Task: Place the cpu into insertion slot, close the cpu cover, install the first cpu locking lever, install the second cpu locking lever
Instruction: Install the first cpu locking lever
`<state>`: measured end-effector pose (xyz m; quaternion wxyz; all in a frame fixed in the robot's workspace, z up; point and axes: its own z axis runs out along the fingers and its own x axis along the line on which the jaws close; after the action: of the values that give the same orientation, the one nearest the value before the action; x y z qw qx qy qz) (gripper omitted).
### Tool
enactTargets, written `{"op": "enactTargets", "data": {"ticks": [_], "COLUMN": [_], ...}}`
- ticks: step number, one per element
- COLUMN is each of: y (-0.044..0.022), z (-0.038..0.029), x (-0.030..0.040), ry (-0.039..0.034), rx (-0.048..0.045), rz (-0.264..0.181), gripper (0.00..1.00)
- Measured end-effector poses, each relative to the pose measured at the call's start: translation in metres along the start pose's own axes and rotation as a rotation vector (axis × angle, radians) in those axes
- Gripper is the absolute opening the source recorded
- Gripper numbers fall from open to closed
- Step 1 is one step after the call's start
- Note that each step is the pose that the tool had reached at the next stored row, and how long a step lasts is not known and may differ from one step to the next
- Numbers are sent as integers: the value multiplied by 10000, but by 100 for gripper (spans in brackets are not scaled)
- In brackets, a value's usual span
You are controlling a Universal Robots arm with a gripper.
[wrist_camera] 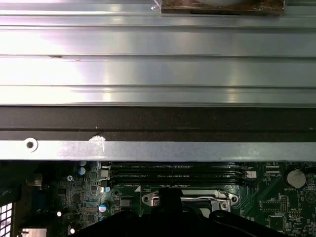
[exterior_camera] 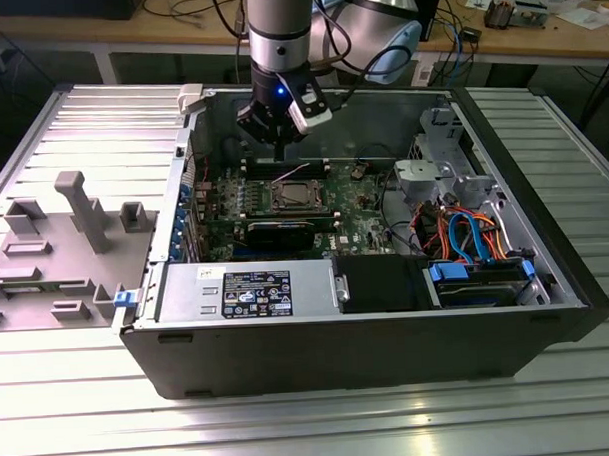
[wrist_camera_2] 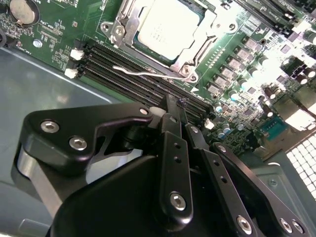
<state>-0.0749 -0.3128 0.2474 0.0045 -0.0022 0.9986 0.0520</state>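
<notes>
The cpu (wrist_camera_2: pixel 168 27) lies flat in the insertion slot (exterior_camera: pixel 293 196) on the green motherboard, silver top up. The cpu cover (wrist_camera_2: pixel 127 24) lies down around it as a metal frame. A thin wire locking lever (wrist_camera_2: pixel 148 74) runs along the socket's edge over the memory slots and looks unlatched. My gripper (wrist_camera_2: pixel 177 106) hovers above the board beside the socket, black fingers shut together with nothing between them. In the exterior view my gripper (exterior_camera: pixel 279 139) hangs inside the open case, just behind the socket. The first wrist view catches the socket's metal rim (wrist_camera: pixel 190 198).
Long black memory slots (wrist_camera_2: pixel 128 64) run beside the socket. The case holds a power supply (exterior_camera: pixel 247 290) in front and a drive bay with blue and orange cables (exterior_camera: pixel 475 237) on the exterior view's right. A grey fixture (exterior_camera: pixel 65 236) lies outside on the left. The case wall (wrist_camera: pixel 158 49) is close.
</notes>
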Motion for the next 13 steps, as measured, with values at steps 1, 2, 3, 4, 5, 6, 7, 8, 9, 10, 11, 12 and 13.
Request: {"op": "enactTargets", "data": {"ticks": [1, 2, 3, 4, 5, 6, 7, 8, 9, 10, 11, 12, 13], "y": [0, 0, 0, -4, -8, -8, -9, -9, -9, -9, -9, -10, -10], "z": [3, 4, 5, 4, 4, 4, 4, 4, 4, 4, 4, 4, 4], "x": [0, -1, -1, -1, 0, 0, 0, 0, 0, -1, 0, -1, -1], "ry": [-30, -53, -54, -56, -57, -57, -57, -58, -57, -58, -58, -58, -57], "rx": [1, 0, -1, -1, -1, -1, -1, -1, -1, -2, -1, -1, 0], "rz": [-3, -6, -7, -7, -6, -6, -6, -6, -6, -7, -7, -6, -7], "gripper": [11, 11, 11, 11, 11, 11, 11, 11, 11, 11, 11, 11, 11]}}
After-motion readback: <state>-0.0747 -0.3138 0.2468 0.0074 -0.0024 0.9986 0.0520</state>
